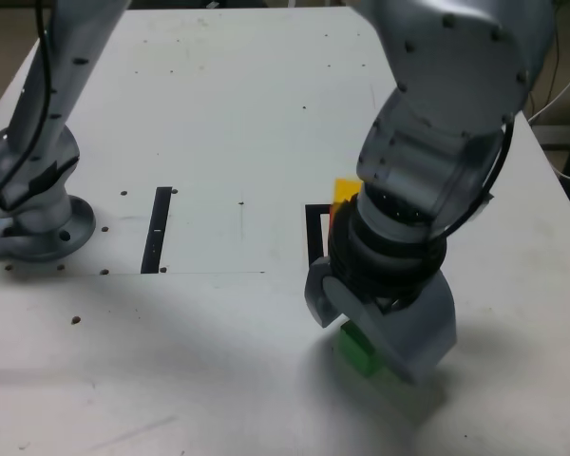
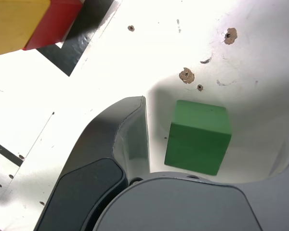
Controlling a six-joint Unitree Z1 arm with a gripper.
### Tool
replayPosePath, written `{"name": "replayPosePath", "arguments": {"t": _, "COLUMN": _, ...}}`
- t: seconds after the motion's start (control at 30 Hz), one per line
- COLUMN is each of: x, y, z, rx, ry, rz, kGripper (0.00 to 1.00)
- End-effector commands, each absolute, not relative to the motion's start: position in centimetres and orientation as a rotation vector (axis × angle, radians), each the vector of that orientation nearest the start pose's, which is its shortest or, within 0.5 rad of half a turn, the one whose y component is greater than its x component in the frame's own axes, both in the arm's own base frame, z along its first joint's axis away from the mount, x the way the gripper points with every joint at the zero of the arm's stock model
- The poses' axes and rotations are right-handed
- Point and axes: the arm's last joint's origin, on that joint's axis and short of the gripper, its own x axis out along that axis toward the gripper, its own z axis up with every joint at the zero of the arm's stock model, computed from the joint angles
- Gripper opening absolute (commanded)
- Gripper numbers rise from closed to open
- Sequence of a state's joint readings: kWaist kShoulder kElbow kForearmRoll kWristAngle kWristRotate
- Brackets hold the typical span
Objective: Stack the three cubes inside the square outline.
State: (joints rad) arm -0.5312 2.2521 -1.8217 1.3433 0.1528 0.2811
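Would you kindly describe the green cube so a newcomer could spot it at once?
On the white table, find the grey gripper at the arm's end. The small matte green cube sits on the table between its open jaws. The red cube and yellow cube are together, at the black square outline.

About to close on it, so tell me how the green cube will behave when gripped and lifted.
The green cube looks solid with flat faces, so it will probably stay rigid and not roll. Its matte surface suggests fair grip, though the fingers look smooth, so a slight slip is possible. It sits flat on the table between the open fingers, apart from them, so a push would likely slide it rather than tip it.
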Motion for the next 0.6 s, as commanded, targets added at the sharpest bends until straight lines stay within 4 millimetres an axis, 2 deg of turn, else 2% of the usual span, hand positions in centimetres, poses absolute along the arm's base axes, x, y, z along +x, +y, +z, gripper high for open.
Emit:
{"name": "replayPosePath", "arguments": {"t": 0.0, "x": 36.53, "y": -20.70, "z": 21.70, "rx": 0.808, "ry": 1.656, "rz": -0.517, "kGripper": 0.95}}
{"name": "replayPosePath", "arguments": {"t": 0.33, "x": 36.74, "y": -21.31, "z": 20.91, "rx": 0.792, "ry": 1.663, "rz": -0.528, "kGripper": 0.84}}
{"name": "replayPosePath", "arguments": {"t": 0.4, "x": 36.78, "y": -21.41, "z": 20.82, "rx": 0.787, "ry": 1.664, "rz": -0.526, "kGripper": 0.79}}
{"name": "replayPosePath", "arguments": {"t": 0.57, "x": 36.83, "y": -21.44, "z": 20.78, "rx": 0.778, "ry": 1.664, "rz": -0.505, "kGripper": 0.56}}
